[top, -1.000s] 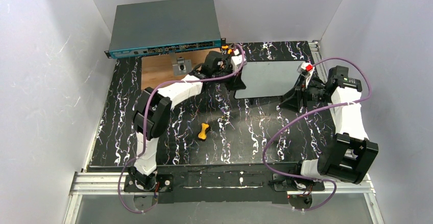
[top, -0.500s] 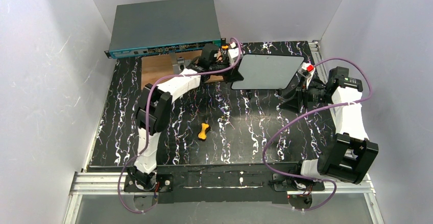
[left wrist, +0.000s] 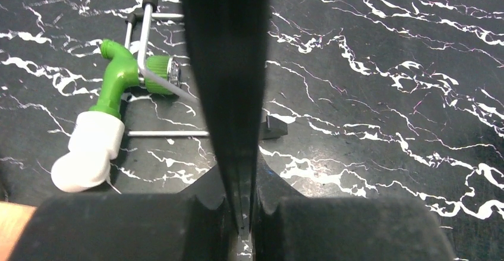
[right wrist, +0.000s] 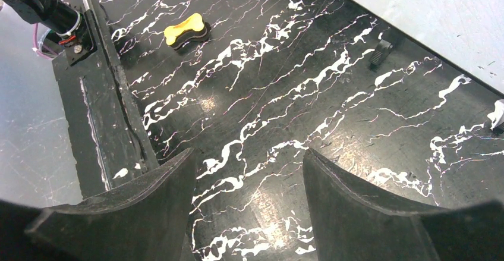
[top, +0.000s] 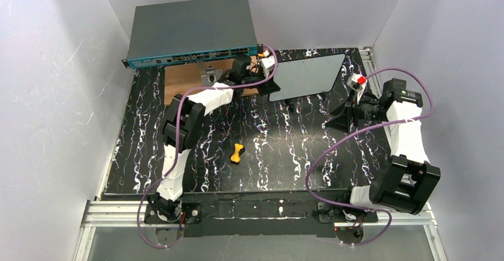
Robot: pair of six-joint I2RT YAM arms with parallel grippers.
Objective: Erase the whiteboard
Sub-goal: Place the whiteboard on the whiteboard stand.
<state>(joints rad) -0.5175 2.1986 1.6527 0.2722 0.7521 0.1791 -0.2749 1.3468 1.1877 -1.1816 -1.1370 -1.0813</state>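
Top external shows me the black white-veined tabletop (top: 196, 124) with the whiteboard (top: 306, 76) at its far side, toward the right. The board looks tilted, and I see no writing on its pale face from here.

The grey rack unit (top: 190, 29) sits to the whiteboard's left and a little beyond it. My left arm reaches to the whiteboard's left edge, where the left fingers (top: 270, 87) are clamped on that edge. In the left wrist view the board runs edge-on as a dark strip straight down into the closed pads.

My right arm is off the whiteboard's right corner. The right fingers (top: 339, 115) stand spread over bare tabletop, just nearer me than the board, and grasp nothing.

A brown wooden board (top: 184, 79) lies left of the whiteboard, beside the left arm. A green-and-white plastic fitting (left wrist: 113, 94) on a wire frame lies on the tabletop behind the whiteboard. The yellow bone-shaped eraser (top: 238, 153) rests well nearer me than the whiteboard, to its left.
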